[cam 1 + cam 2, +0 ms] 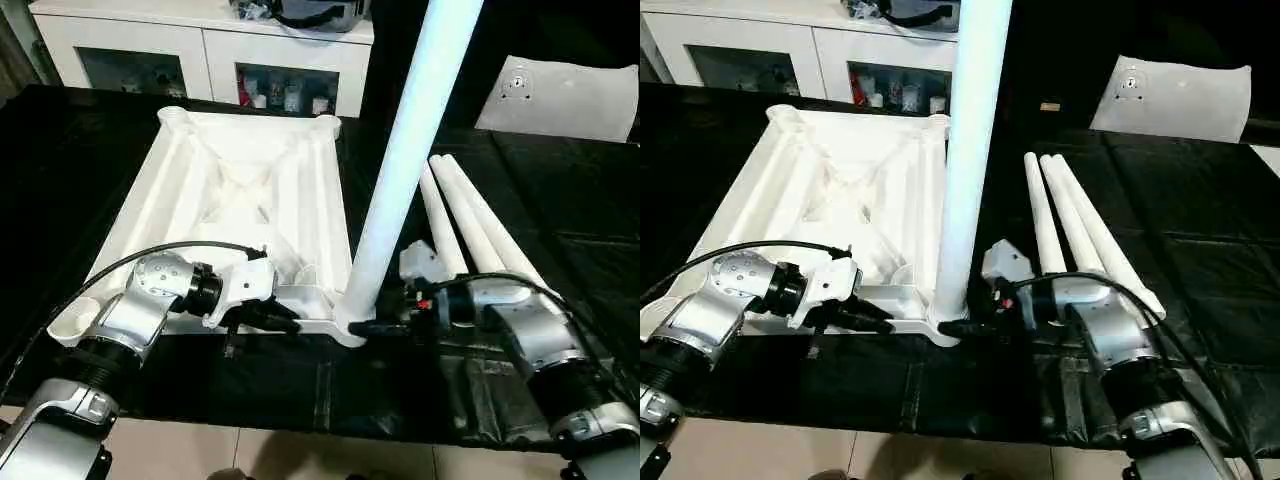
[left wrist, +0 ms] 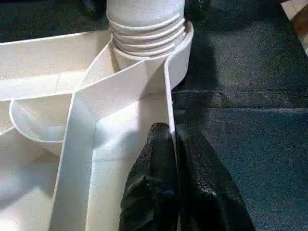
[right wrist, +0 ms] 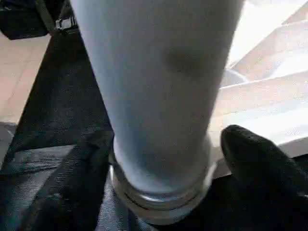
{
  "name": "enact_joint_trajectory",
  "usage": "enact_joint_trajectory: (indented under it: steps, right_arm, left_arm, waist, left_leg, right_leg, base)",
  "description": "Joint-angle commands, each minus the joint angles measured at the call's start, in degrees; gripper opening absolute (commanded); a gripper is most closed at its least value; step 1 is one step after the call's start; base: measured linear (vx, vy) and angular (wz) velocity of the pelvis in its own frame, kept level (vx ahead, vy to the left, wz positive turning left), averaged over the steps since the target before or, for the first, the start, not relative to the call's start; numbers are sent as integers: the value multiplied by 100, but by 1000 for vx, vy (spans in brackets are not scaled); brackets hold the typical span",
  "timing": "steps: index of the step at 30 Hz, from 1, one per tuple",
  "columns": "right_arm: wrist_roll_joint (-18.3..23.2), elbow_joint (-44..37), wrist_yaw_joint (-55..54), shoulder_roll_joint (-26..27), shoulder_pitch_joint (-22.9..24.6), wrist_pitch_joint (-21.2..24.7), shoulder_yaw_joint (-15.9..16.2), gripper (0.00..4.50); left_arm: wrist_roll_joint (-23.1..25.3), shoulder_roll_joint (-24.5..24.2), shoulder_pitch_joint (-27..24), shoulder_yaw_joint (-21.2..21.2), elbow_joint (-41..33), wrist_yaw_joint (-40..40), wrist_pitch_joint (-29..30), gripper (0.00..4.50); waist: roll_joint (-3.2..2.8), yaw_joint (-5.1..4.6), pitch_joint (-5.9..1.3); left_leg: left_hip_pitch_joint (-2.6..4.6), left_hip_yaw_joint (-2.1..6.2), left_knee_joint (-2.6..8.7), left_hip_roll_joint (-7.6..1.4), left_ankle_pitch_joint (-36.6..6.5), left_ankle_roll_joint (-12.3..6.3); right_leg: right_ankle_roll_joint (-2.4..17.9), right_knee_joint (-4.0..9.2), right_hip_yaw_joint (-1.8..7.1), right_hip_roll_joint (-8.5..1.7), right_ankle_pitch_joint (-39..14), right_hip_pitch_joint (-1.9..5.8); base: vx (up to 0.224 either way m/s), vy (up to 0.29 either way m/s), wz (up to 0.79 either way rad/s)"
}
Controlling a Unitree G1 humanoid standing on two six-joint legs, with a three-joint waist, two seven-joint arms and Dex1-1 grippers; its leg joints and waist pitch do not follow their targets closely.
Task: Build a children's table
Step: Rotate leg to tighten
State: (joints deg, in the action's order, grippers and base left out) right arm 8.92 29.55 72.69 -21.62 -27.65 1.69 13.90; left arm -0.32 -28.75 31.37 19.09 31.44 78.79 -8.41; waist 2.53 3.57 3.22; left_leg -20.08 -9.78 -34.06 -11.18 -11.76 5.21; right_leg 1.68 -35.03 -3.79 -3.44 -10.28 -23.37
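1. The tabletop (image 1: 245,190) lies underside up on the black-covered desk (image 1: 560,210), centre-left. It looks like light, stiff, ribbed plastic, slick on its faces, so the thin near rim is the natural place to take hold.
2. One leg (image 1: 405,170) stands upright in the near right corner socket (image 1: 352,325). It is smooth and tapered, so best gripped low.
3. Three spare legs (image 1: 475,225) lie just right of it.
4. The right end effector (image 3: 159,192) straddles the leg's base, fingers spread.
5. The left end effector (image 2: 174,159) is pressed together, pinching the tabletop's near rim.
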Motion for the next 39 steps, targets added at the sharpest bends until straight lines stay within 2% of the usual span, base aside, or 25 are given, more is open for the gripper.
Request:
enact_joint_trajectory:
  steps: [1, 5, 6, 14, 18, 19, 20, 21, 22, 24, 26, 28, 29, 30, 31, 32, 33, 34, 36, 38, 39]
  right_arm:
    - [14, 1, 102, -35, -93, -9, -7, 337]
    - [37, 58, 155, -16, -107, -16, -15, 311]
    - [45, 82, 163, -13, -113, -30, -10, 290]
    - [170, -80, 203, 32, 38, 75, -63, 274]
    - [181, -202, -500, 315, 242, 225, -225, 274]
    - [99, -165, -1177, 603, 285, 307, -340, 274]
    - [46, -134, -1636, 822, 308, 333, -414, 273]
    - [46, -134, -1636, 822, 308, 333, -414, 273]
    - [21, -119, -1890, 960, 319, 334, -449, 273]
    - [90, -85, -2623, 1463, 281, 583, -595, 273]
    - [157, -11, -3267, 1930, 205, 754, -730, 272]
    - [89, 101, -3688, 2221, 129, 773, -778, 272]
    - [16, 188, -3905, 2328, 79, 761, -779, 272]
    - [-149, 402, -4365, 2514, -37, 723, -779, 272]
    - [-252, 557, -4709, 2630, -122, 739, -815, 272]
    - [-296, 621, -4866, 2682, -158, 756, -838, 272]
    - [-296, 621, -4866, 2682, -158, 756, -838, 272]
    - [-386, 678, -5115, 2763, -205, 750, -900, 272]
    - [-389, 691, -5227, 2806, -225, 738, -961, 272]
    - [-459, 667, -5424, 2824, -222, 664, -1016, 272]
    - [-459, 665, -5446, 2825, -220, 651, -1029, 272]
  left_arm:
    - [176, -1, -2, 340, 33, 276, -84, 0]
    - [186, 3, 14, 335, 69, 304, -101, 0]
    - [193, 3, 20, 333, 86, 315, -114, 0]
    - [176, 35, -5, 264, 83, 189, -1, 0]
    - [153, 247, -94, 4, -141, -577, 582, 0]
    - [168, 408, -127, -145, -282, -1076, 928, 0]
    - [105, 557, -165, -280, -456, -1408, 1256, 0]
    - [105, 557, -165, -280, -456, -1408, 1256, 0]
    - [56, 673, -188, -384, -585, -1653, 1506, 0]
    - [-40, 1057, -282, -650, -1035, -2369, 2185, 0]
    - [-6, 1445, -369, -846, -1416, -3057, 2670, 0]
    - [68, 1755, -446, -946, -1702, -3544, 2955, 0]
    - [123, 1887, -471, -960, -1799, -3748, 3037, 0]
    - [238, 2174, -492, -991, -1920, -4192, 3174, 0]
    - [312, 2358, -502, -978, -1995, -4458, 3257, 0]
    - [342, 2435, -508, -967, -2036, -4570, 3306, 0]
    - [342, 2435, -508, -967, -2036, -4570, 3306, 0]
    - [432, 2528, -538, -912, -2173, -4724, 3464, 0]
    - [488, 2537, -550, -842, -2212, -4739, 3477, 0]
    - [567, 2514, -562, -763, -2249, -4751, 3490, 0]
    - [580, 2503, -560, -753, -2249, -4748, 3483, 0]
  waist:
    - [-3, -10, -349]
    - [-1, -12, -341]
    - [-7, -13, -340]
    - [-19, -12, -336]
    - [-42, -30, -315]
    - [-69, -30, -295]
    - [-68, -63, -271]
    - [-54, -84, -269]
    - [-43, -95, -275]
    - [-69, -174, -261]
    - [-37, -226, -270]
    - [-42, -253, -282]
    - [-51, -272, -291]
    - [-27, -281, -308]
    - [-31, -320, -306]
    - [-47, -314, -336]
    - [-50, -314, -344]
    - [-6, -311, -365]
    - [-30, -292, -389]
    - [-35, -287, -419]
    - [-42, -287, -415]
  left_leg:
    - [-4, 6, 375, -223, -632, -424]
    - [-2, 7, 378, -222, -661, -420]
    - [0, 5, 378, -223, -672, -413]
    - [2, 7, 383, -226, -700, -396]
    - [15, 17, 411, -236, -886, -292]
    - [31, 25, 417, -222, -1056, -246]
    - [33, 33, 438, -227, -1184, -156]
    - [32, 38, 438, -220, -1248, -95]
    - [41, 59, 439, -189, -1323, -69]
    - [31, 68, 449, -217, -1324, -5]
    - [-10, 73, 433, -179, -1255, -85]
    - [-11, 66, 419, -180, -1153, -147]
    - [-36, 62, 420, -182, -1017, -185]
    - [-39, 57, 412, -195, -947, -196]
    - [-64, 53, 407, -188, -791, -210]
    - [-39, 39, 383, -183, -667, -259]
    - [-48, 39, 376, -177, -581, -293]
    - [-62, 22, 358, -173, -412, -383]
    - [-79, 21, 343, -161, -132, -541]
    - [-88, 19, 309, -159, 260, -785]
    - [-86, 15, 307, -162, 297, -838]
  right_leg:
    - [1213, 368, 300, -436, -1103, 334]
    - [1213, 375, 297, -439, -1154, 334]
    - [1209, 381, 300, -439, -1174, 329]
    - [1219, 384, 298, -434, -1171, 329]
    - [1204, 415, 300, -445, -1421, 316]
    - [1132, 457, 295, -448, -1733, 302]
    - [1059, 486, 296, -448, -2011, 288]
    - [1011, 494, 291, -449, -2175, 288]
    - [849, 543, 269, -452, -2560, 288]
    - [824, 533, 287, -453, -2615, 271]
    - [723, 571, 268, -443, -2729, 276]
    - [783, 563, 279, -434, -2505, 265]
    - [852, 532, 284, -422, -2225, 278]
    - [895, 510, 285, -420, -2049, 287]
    - [1004, 473, 285, -412, -1736, 296]
    - [1086, 452, 292, -406, -1422, 292]
    - [1122, 428, 292, -399, -1238, 307]
    - [1171, 393, 296, -388, -884, 323]
    - [1267, 327, 303, -398, -353, 356]
    - [1405, 254, 299, -394, 329, 366]
    - [1437, 251, 298, -397, 405, 362]
  base:
    - [0, 0, 0]
    - [0, 0, 0]
    - [0, 0, 0]
    - [0, 0, 0]
    - [0, 0, 0]
    - [0, 0, 0]
    - [0, 0, 0]
    - [0, 0, 0]
    - [0, 0, 0]
    - [0, 0, 0]
    - [0, 0, 0]
    - [0, 0, 0]
    - [0, 0, 0]
    - [0, 0, 0]
    - [0, 0, 0]
    - [0, 0, 0]
    - [0, 0, 0]
    - [50, 1, 2]
    - [50, -3, 1]
    - [0, 0, 0]
    - [0, 0, 0]
